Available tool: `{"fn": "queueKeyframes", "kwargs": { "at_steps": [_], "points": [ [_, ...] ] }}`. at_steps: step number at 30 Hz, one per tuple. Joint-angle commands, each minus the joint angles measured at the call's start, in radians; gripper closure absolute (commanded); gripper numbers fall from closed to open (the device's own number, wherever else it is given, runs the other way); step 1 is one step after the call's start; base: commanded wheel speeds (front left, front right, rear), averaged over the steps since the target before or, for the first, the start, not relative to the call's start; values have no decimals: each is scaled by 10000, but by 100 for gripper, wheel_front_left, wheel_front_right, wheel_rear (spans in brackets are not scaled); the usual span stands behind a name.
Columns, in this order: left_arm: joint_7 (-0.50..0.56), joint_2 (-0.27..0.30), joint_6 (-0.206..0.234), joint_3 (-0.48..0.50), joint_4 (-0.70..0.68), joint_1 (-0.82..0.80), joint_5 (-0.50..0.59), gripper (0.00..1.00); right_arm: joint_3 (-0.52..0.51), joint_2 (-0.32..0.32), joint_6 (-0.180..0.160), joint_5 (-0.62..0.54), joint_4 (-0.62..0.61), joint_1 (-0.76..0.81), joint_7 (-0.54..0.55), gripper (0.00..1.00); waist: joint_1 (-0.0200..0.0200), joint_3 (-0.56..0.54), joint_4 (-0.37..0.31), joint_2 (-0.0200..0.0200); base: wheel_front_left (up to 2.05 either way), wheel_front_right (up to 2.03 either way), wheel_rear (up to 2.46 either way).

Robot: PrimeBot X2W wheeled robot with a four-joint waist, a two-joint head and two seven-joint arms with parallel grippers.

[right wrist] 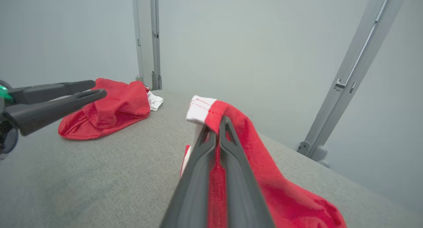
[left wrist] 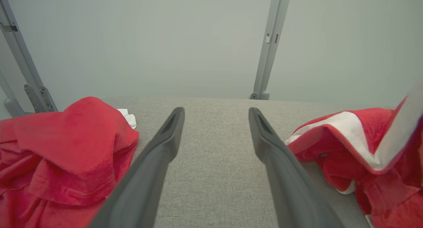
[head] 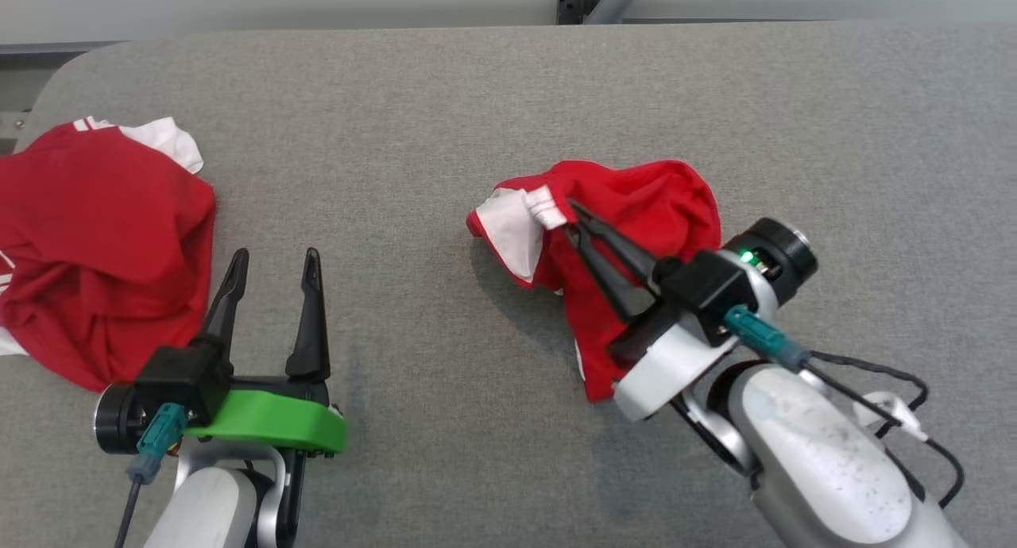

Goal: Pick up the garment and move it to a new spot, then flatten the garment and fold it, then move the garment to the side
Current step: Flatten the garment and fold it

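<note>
Grey table (head: 508, 95); my right gripper (head: 570, 218) clenches the garment (head: 651, 198) by its hem; my left gripper (head: 275, 256) stands released near a second red heap (head: 95, 246)

My counter (head: 508, 87) is covered in grey woven fabric, and its far left corner is rounded. Beyond its far edge stands a plain pale grey wall (left wrist: 165, 39). Grey metal posts (left wrist: 269, 46) rise against it. The light is soft and even.

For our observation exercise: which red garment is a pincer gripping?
The mid-table garment, pinched by the shut right pincer; the other garment lies free at the far left.
</note>
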Motion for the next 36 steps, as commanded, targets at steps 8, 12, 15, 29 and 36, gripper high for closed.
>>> {"fn": "queueKeyframes", "kwargs": {
  "at_steps": [8,12,15,29,36],
  "points": [
    [142,234,205,91,-325,77,46,0,-2118,-721,-8,-220,-2294,925,766,100,-1,-55,-780,0,0,0,0],
    [217,261,236,70,-412,60,54,0,-3339,-757,-7,-118,-2331,1869,1049,100,-1,10,-932,0,0,0,0],
    [241,269,250,26,-438,56,53,0,-4078,-580,-8,-1,-1805,2527,978,100,-1,65,-1003,0,0,0,0],
    [329,405,305,-58,-463,-76,47,0,-4902,289,-8,370,1646,2596,-851,0,-1,176,-1124,0,0,0,0],
    [312,434,391,-34,-474,135,-48,0,-5134,434,-8,515,1064,2944,-1488,0,-1,-108,-1096,0,0,0,0]
  ]
}}
